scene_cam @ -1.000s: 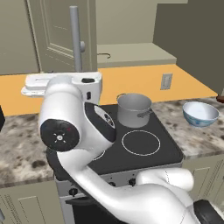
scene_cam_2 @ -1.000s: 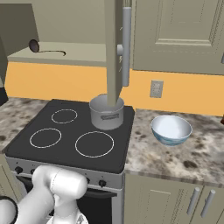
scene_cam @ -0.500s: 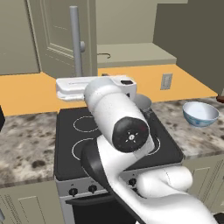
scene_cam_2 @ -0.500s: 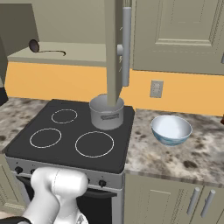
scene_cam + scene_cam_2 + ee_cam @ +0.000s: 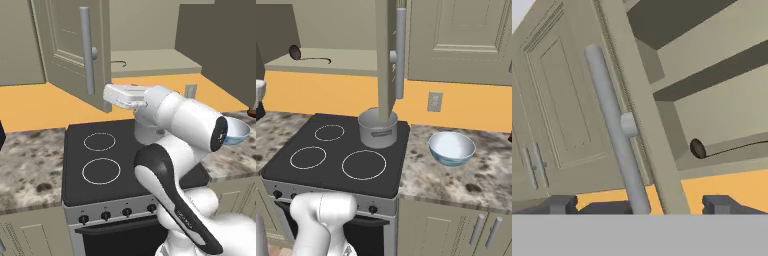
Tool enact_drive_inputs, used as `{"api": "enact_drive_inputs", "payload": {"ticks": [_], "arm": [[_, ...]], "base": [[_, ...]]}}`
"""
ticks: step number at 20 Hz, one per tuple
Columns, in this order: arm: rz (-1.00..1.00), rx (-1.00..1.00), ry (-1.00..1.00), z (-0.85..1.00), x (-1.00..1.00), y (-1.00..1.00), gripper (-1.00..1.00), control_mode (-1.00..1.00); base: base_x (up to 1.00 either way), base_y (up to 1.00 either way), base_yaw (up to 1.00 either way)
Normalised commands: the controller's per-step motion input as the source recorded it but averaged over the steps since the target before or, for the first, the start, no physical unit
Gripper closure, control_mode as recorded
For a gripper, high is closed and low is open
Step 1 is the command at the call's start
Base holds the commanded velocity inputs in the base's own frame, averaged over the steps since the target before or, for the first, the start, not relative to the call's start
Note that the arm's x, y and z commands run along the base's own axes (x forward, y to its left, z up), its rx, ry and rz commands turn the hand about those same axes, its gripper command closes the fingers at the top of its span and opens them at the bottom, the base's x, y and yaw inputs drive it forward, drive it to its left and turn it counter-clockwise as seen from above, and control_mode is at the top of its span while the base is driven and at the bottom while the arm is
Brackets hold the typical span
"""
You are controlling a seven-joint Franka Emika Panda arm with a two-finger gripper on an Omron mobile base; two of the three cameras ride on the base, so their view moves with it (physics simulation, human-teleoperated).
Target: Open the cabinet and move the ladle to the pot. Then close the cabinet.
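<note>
- The greenish-grey wall cabinet (image 5: 456, 40) has its left panelled door (image 5: 70, 45) swung out, which gives the arm a way to the shelf inside; the right door is swung out too.
- The small dark-handled ladle (image 5: 308, 56) lies flat on the cabinet's lowest shelf (image 5: 150, 62), its round bowl toward the open side and its thin hooked handle running back along the shelf.
- The plain grey metal cylindrical pot (image 5: 377, 129) stands on the black cooktop (image 5: 336, 155), at its back right, directly below the edge of the open right door, so it is ready to receive the ladle.
- The claw (image 5: 639, 204) stands wide and holds nothing; it faces the long silver bar handle (image 5: 614, 130) of the open left door, with the ladle well off to one side.
- The hand view looks up into the cabinet and shows the ladle's bowl end-on.
- The right base view shows the pot and a pale-blue bowl (image 5: 452, 147) on the speckled table (image 5: 466, 175), whereas in the left base view the arm covers the pot.
</note>
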Motion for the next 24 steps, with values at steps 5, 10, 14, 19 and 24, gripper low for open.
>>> {"api": "enact_drive_inputs", "payload": {"ticks": [5,10,14,19,24], "arm": [[0.27,0.15,0.00,0.00,0.55,-0.22,-1.00,-1.00],[0.21,0.01,0.00,0.00,0.72,-0.03,-1.00,-1.00],[0.22,0.03,0.01,0.00,0.82,-0.18,-1.00,-1.00],[0.21,0.01,0.01,0.00,0.76,-0.21,-1.00,-1.00],[0.22,0.00,0.10,-0.04,0.66,0.20,-1.00,-1.00]], "base": [[0.00,0.00,0.00],[0.00,0.00,0.00],[0.00,0.00,0.00],[0.00,0.00,0.00],[0.00,0.00,0.00]]}}
